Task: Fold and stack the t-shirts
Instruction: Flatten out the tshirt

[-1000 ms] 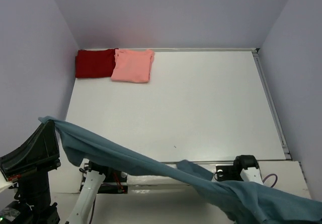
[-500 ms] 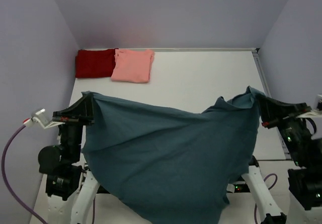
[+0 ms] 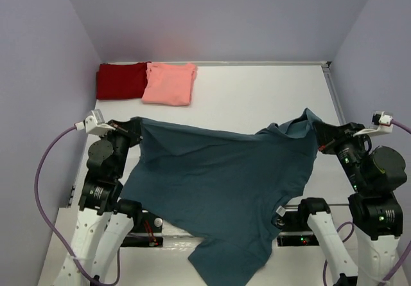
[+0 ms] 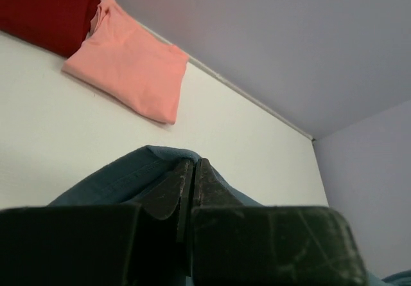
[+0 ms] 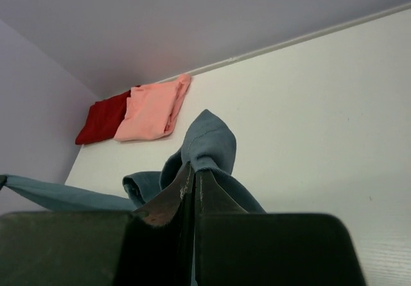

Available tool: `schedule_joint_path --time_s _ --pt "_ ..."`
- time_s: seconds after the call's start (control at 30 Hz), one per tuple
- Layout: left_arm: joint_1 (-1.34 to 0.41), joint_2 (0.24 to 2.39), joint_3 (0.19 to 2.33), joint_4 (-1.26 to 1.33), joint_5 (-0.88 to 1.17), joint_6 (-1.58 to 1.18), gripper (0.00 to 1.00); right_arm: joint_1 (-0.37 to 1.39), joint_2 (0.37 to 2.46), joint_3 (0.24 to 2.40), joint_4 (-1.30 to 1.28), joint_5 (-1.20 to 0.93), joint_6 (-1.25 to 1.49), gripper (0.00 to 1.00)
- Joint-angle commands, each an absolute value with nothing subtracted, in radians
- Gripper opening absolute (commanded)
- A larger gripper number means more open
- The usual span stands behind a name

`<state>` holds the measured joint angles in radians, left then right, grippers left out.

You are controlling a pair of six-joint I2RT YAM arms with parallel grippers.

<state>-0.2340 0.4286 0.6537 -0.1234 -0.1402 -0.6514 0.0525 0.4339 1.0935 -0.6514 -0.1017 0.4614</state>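
Note:
The large teal-blue t-shirt [image 3: 225, 183] hangs stretched between my two grippers above the near half of the table, its lower part drooping past the front edge. My left gripper [image 3: 136, 126] is shut on its left corner [image 4: 154, 154]. My right gripper [image 3: 316, 135] is shut on its right corner, where a fold of cloth sticks up past the fingertips [image 5: 209, 141]. The folded dark red t-shirt [image 3: 120, 81] and the folded salmon-pink t-shirt [image 3: 169, 83] lie side by side at the far left corner, also in the left wrist view [image 4: 128, 67] and the right wrist view [image 5: 151, 109].
The white table [image 3: 257, 106] is walled by lilac panels at the back and both sides. A metal rail [image 3: 343, 128] runs along its right edge. Both arm bases [image 3: 302, 218] stand at the near edge under the hanging cloth.
Both arms have come down from high above the near edge and forward over the table, spreading the teal-blue t-shirt out wide; in the last half second it has dropped lower and moved farther in.

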Motion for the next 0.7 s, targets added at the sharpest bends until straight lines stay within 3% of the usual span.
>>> schedule_joint_path --time_s 0.0,0.37,0.67 --pt "-0.232 0.575 0.650 -0.049 -0.164 -0.652 0.00 0.052 0.491 1.059 -0.584 -0.054 0.482 0.00" --pt "-0.233 0.883 0.594 0.188 -0.127 -0.664 0.00 0.052 0.702 0.957 -0.532 -0.071 0.512 0.00" --pt "-0.233 1.195 0.708 0.250 -0.089 -0.632 0.00 0.052 0.914 0.951 -0.439 -0.057 0.520 0.00"
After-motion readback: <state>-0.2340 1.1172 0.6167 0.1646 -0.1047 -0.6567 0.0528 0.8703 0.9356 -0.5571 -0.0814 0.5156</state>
